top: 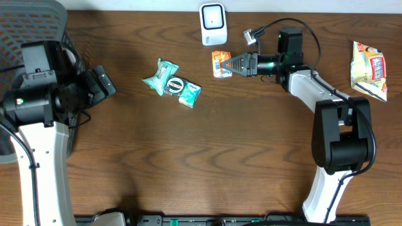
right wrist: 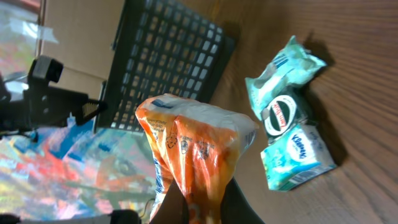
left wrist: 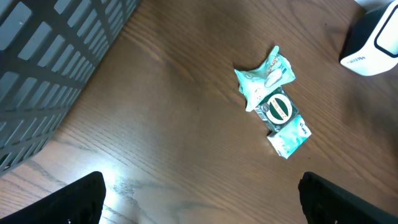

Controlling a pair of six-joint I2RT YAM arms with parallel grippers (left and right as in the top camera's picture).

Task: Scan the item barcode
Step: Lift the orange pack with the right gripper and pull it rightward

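A dark mesh basket [top: 28, 22] borders the wooden table [top: 188, 157]. Right of the basket, well apart, a crumpled teal pouch [top: 161, 75] touches a teal pack [top: 185, 90] with a round label. Far right of the basket lies a yellow snack bag [top: 369, 70]

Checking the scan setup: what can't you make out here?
Barcode on the orange packet: too small overhead, not showing in right wrist view.
Fingertips of the right gripper: hidden behind the packet, right wrist view.
Part of the scanner: cut off by frame edge, left wrist view.

No legible text (orange packet [right wrist: 193, 155] blurred)
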